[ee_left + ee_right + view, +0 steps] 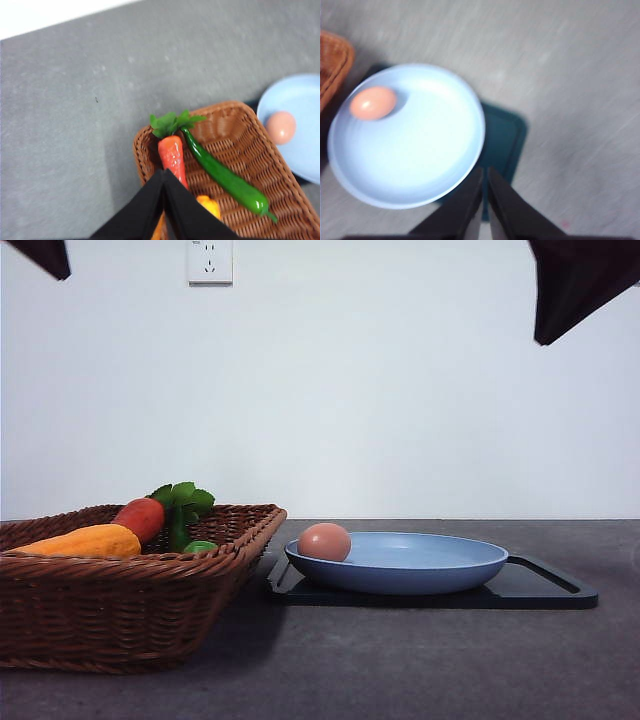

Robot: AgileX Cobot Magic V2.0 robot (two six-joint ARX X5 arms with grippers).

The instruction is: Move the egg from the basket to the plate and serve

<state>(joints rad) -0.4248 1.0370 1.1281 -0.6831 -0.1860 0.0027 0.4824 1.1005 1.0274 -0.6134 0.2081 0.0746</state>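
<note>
Egg already sits in the light-blue plate, on the side nearest the wicker basket, resting against the inner rim; so the transfer part looks done. Plate rests on a flat black tray on the grey bench, tray just beside the basket. Basket holds the leftovers: red-orange carrot-like vegetable with green leaves, a long green pepper-like one, and a yellow-orange vegetable. No egg visible in the basket. Left gripper hangs above the basket with its jaws pressed together, nothing between them. Right gripper hangs above the plate's edge on the tray side, jaws likewise closed tight and empty; that view is blurred, so fine detail is unclear. In the front view both arms are raised, dark bits at the top corners, well apart from everything on the bench. What's left, by my read: the serve step, likely the right arm taking the plate or tray and presenting it, with jaws needing to part first. Risk: the egg is loose near the rim and could roll if the plate is tipped or jerked. Neither arm touches plate, tray or basket at this moment.
</note>
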